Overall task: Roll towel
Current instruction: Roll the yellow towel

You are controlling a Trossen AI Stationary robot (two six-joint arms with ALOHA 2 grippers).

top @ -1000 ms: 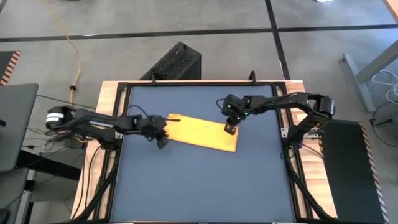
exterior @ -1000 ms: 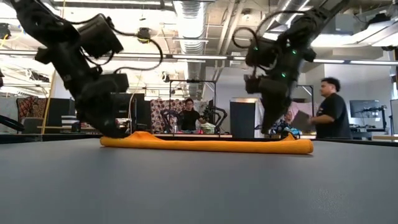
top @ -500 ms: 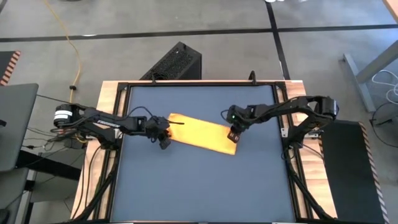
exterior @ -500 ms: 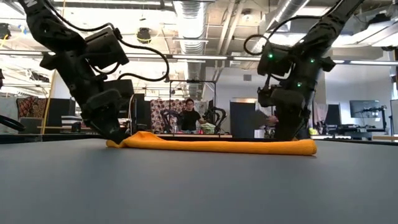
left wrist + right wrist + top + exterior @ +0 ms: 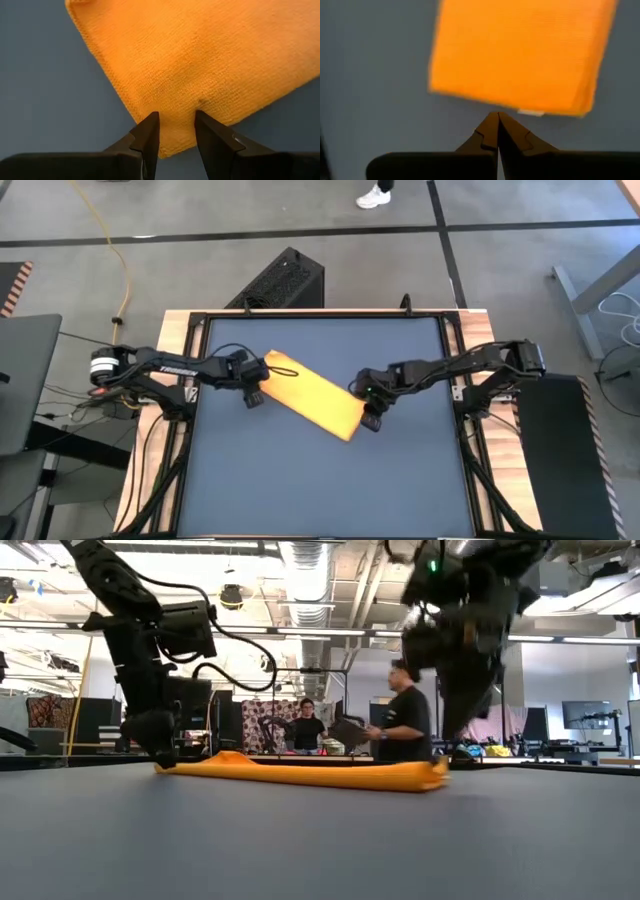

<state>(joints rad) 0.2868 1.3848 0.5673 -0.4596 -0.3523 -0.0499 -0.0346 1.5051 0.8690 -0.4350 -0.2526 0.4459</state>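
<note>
Orange towel (image 5: 312, 396) lies as a folded strip near the middle of the table (image 5: 330, 480), running from 10 to 4 o'clock. My left gripper (image 5: 176, 131) is part open, with the towel edge at its 10 o'clock end between narrow fingers. My right gripper (image 5: 496, 131) is closed, empty, just beside the 4 o'clock end.

Qty: 1 towel (image 5: 313, 395), folded strip. 2 arms w/ 1 gripper ea.: left gripper (image 5: 252, 396), right gripper (image 5: 368, 419). 1 table (image 5: 320, 480). 2 persons in bkgd (image 5: 402, 725) (image 5: 303, 727). 1 black box (image 5: 280, 280) on floor.
</note>
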